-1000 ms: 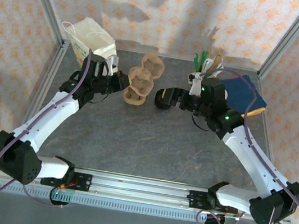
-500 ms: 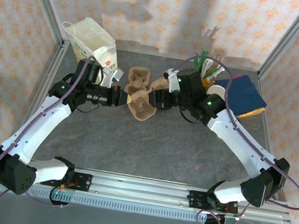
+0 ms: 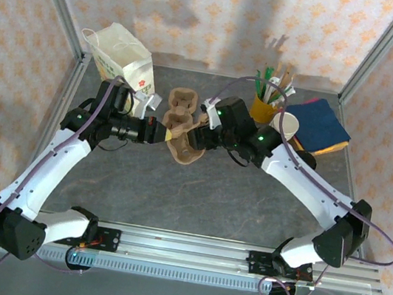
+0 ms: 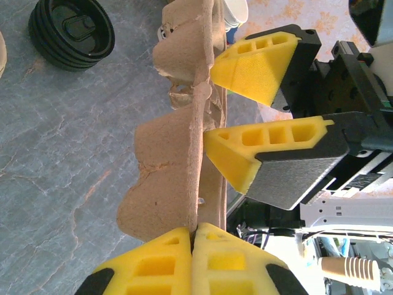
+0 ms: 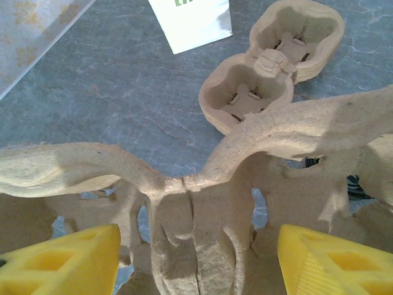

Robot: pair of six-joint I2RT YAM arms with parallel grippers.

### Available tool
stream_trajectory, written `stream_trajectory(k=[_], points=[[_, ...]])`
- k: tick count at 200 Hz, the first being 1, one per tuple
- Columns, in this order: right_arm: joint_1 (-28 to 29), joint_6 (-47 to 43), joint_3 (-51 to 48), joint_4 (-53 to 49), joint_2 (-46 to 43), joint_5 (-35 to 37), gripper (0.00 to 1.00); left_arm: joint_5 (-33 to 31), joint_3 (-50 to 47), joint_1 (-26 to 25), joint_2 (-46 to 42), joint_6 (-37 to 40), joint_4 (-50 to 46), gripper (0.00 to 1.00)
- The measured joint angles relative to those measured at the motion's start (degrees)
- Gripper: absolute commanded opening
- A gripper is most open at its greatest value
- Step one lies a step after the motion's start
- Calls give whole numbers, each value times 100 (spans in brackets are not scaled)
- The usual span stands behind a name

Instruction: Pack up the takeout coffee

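Note:
A brown pulp cup carrier (image 3: 185, 147) hangs on edge well above the table, pinched at its rim by my left gripper (image 3: 163, 134) (image 4: 193, 246), which is shut on it. My right gripper (image 3: 202, 139) (image 5: 196, 264) stands open astride the carrier's (image 5: 202, 203) other end, with its yellow fingers (image 4: 264, 144) close to the pulp and a gap on each side. A stack of black lids (image 4: 69, 32) sits on the table beyond the carrier. A dark round shape (image 3: 305, 159) behind the right arm looks like that stack.
A second pulp carrier (image 3: 182, 103) (image 5: 270, 67) lies flat at the back centre. A white paper bag (image 3: 125, 57) (image 5: 191, 21) stands at the back left. At the back right are a yellow cup of sticks (image 3: 264, 109), a white lidless cup (image 3: 287, 124) and blue napkins (image 3: 323, 124).
My right arm moved a little to the left, its jaws narrowing slightly. My left gripper drew the carrier toward the table's middle and tipped it on edge.

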Motion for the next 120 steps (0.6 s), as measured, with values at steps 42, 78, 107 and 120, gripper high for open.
stream_trajectory(k=[42,78,107,120], points=[[7,2,-76,22,20,153,64,0,7,0,2,-2,4,0],[13,2,-216,48,20,146,63,0,7,0,4,-2,4,0],[33,2,-227,87,28,149,63,11,7,0,4,-2,7,0],[33,4,-227,103,52,140,65,15,7,0,4,-2,7,0]])
